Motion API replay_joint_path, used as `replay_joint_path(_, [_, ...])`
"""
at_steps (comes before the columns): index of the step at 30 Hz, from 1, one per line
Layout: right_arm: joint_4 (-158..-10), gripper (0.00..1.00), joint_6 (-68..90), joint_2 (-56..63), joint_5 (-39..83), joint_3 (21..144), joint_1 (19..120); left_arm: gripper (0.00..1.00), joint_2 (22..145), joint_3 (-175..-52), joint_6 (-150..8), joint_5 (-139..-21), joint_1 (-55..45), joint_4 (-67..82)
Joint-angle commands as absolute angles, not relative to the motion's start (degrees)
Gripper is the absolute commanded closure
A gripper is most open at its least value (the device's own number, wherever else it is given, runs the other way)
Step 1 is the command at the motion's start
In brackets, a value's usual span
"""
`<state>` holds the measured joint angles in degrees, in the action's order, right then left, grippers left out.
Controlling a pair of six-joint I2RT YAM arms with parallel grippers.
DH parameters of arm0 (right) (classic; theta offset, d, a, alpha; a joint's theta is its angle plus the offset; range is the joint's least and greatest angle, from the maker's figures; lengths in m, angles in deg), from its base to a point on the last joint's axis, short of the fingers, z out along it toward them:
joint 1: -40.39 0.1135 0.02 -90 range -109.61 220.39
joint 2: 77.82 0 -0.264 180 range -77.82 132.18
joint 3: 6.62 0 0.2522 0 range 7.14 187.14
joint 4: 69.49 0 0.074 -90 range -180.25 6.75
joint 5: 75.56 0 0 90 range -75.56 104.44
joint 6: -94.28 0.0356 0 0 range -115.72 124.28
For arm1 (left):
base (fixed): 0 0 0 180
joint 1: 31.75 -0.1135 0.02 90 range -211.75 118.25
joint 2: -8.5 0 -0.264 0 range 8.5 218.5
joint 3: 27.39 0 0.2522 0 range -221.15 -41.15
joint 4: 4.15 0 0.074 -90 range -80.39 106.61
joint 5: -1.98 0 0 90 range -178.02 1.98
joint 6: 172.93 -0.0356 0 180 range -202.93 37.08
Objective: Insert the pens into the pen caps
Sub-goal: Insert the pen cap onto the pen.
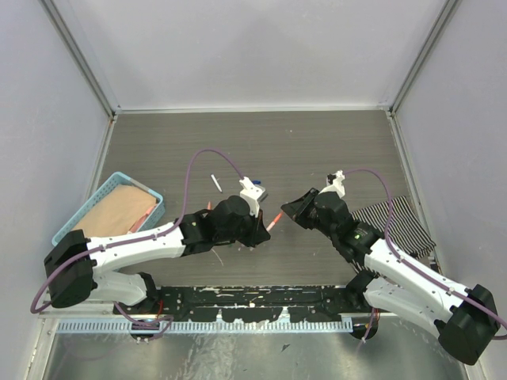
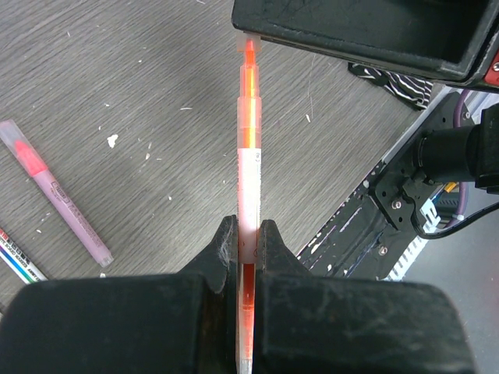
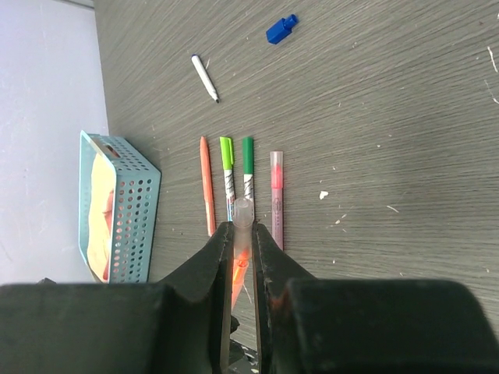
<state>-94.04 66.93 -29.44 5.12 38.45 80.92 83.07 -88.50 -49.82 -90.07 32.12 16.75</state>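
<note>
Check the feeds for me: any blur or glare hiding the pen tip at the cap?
Left wrist: the pen is sharp to its orange tip, with no glare; only the near left tool is soft and dark. Right wrist: the clear cap is faint and hard to outline, and the right tool is blurred up close. Top: evenly lit, but the pen is just a small sliver.

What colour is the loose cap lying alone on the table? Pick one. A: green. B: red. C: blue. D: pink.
C: the blue cap lies by itself on the table, just beyond the white pen.
</note>
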Motion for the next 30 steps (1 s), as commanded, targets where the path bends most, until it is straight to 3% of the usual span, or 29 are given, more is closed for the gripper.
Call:
replay_joint_path(1, [-91.88, 0.99, 65.67, -30.01, 5.82, 40.54, 80.95, 1.00, 83.59, -89.46, -50.05, -90.41, 32.32, 14.55])
replay_joint_path(30, [-93.27, 0.99, 64.97, -29.76, 8.20, 39.61, 81.99, 1.00, 84.69, -90.80, -49.01, -91.48, 32.32, 13.22])
